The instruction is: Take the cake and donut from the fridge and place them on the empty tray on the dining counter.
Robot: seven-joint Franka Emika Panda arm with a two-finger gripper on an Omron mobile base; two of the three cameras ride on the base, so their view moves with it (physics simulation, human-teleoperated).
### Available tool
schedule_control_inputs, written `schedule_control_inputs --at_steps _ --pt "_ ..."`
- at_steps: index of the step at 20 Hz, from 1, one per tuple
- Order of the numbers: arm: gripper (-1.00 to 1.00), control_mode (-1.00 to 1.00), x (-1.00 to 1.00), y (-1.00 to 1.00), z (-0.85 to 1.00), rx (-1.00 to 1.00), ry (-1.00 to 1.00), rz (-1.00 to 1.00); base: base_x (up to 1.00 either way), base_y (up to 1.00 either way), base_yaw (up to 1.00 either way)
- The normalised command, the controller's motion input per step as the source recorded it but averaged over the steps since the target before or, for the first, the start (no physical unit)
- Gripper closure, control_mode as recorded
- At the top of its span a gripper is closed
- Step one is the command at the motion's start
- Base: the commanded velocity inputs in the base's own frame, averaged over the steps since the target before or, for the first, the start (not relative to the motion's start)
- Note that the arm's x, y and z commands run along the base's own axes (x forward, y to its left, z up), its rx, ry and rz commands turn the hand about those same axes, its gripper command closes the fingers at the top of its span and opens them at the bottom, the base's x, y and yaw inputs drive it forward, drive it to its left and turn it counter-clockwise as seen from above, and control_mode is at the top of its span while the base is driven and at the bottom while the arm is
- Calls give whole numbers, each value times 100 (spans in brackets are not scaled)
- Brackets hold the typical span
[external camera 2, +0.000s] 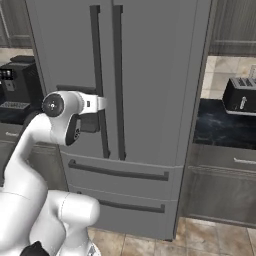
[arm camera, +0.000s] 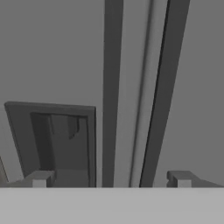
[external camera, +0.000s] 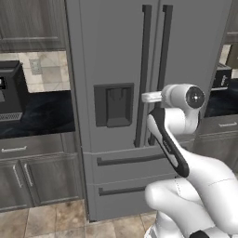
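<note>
Item: tool (arm camera: 111, 179), nearest the hand camera. Jaws spread wide, nothing between them; the two fingertips (arm camera: 40, 178) stand on either side of the fridge's pair of bar handles, presumably so that one bar can be taken for a pull.

Item: arm, white, reaching forward from the base, wrist level with the handles' lower half; the posture suits a straight approach to the door front.

Item: left door handle (external camera: 143, 74) and right door handle (external camera: 161, 69), long dark bars flanking the centre seam.

Item: fridge (external camera 2: 150, 75), grey steel, both upper doors shut, lower drawers closed. Dispenser recess (external camera: 114, 105) in the left door.

Item: cake and donut, judged to lie inside behind the closed doors; tray and dining worktop out of sight.

Item: toaster (external camera 2: 239, 96) on the far worktop.
</note>
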Motion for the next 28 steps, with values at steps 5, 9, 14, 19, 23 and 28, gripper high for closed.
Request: schedule_control_inputs --at_steps 5,9,14,19,23,28 --pt "-100 -100 60 0 0 0 -1 0 0 0 0" --pt "-100 -100 53 0 0 0 0 0 0 0 0" --pt "-100 -100 33 0 0 0 0 0 0 0 0" --pt "-100 -100 23 0 -1 0 -1 0 0 0 0" --pt "-100 -100 20 0 0 0 -2 0 0 0 0" --pt "-100 -100 27 2 0 0 -3 0 0 0 0"
